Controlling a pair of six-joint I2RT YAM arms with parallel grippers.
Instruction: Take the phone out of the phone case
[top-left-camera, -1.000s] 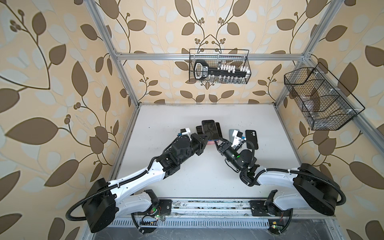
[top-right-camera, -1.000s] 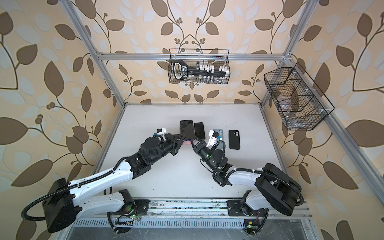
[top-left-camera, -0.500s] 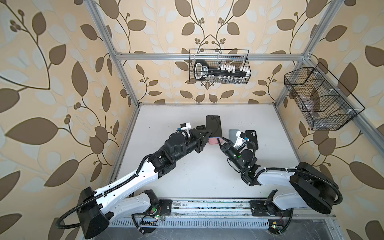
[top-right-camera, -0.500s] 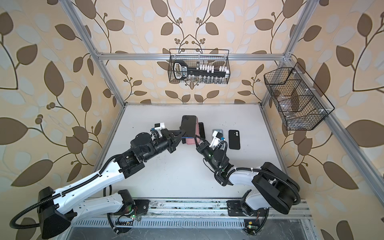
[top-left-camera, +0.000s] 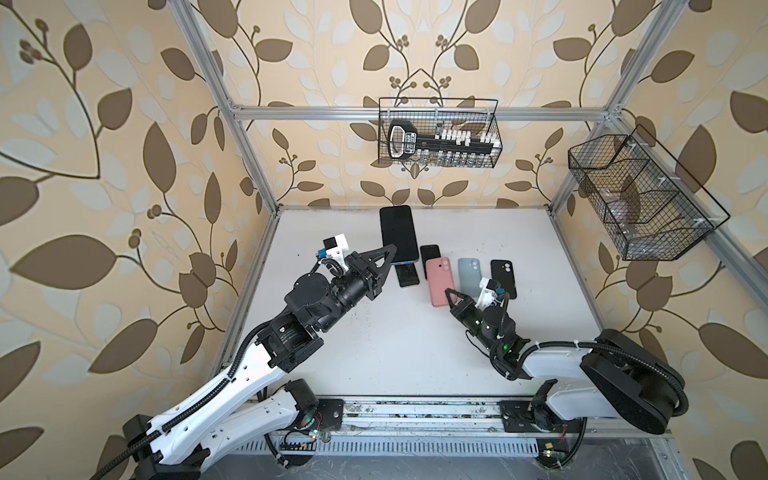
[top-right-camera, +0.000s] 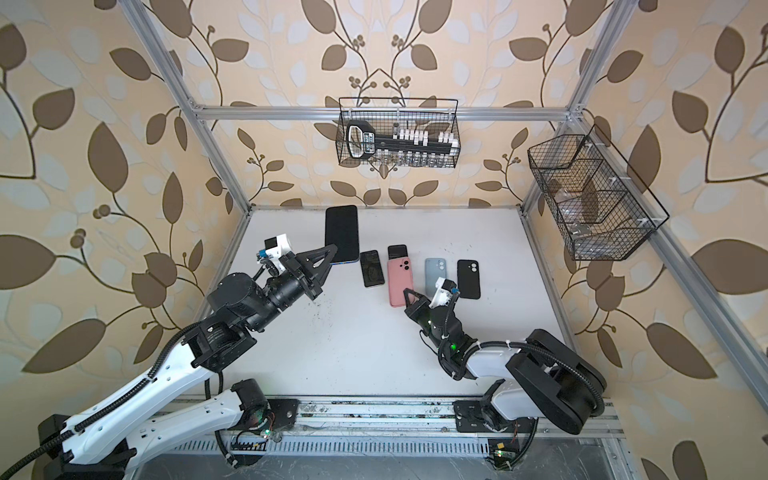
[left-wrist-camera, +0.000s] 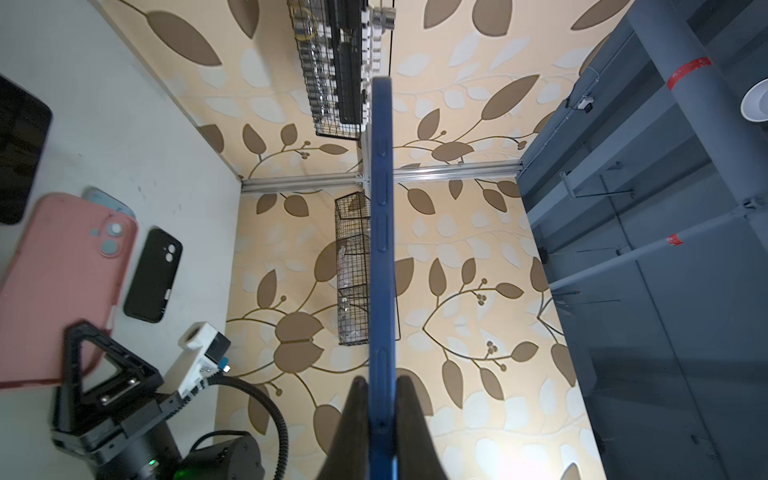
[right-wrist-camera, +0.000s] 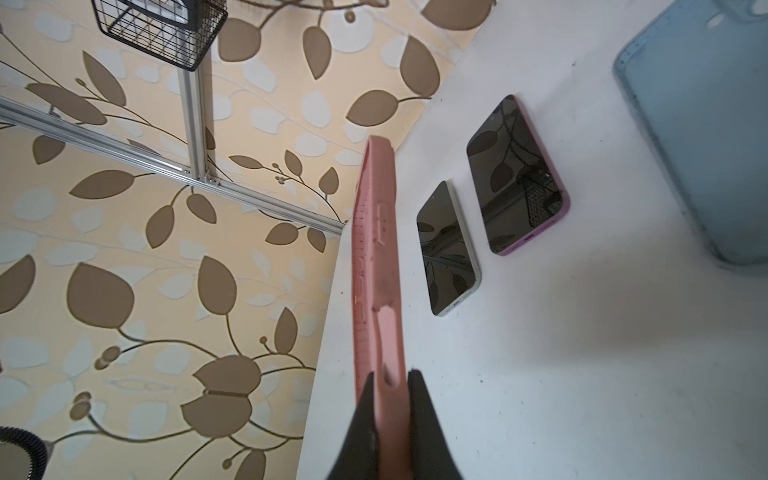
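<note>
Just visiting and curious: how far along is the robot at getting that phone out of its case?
Nearly done, it seems. The left gripper holds the blue-edged phone raised, apart from the pink case, which the right gripper pinches by its end. Probably left: setting both down on the table.

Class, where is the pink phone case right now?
In both top views the pink phone case is right of centre, gripped at its near end by the right pincer, between a dark phone and the grey-blue case.

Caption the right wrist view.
Right gripper shut on the pink case, edge-on; a white phone and a purple phone lie screen-up on the table near a blue-grey case.
</note>
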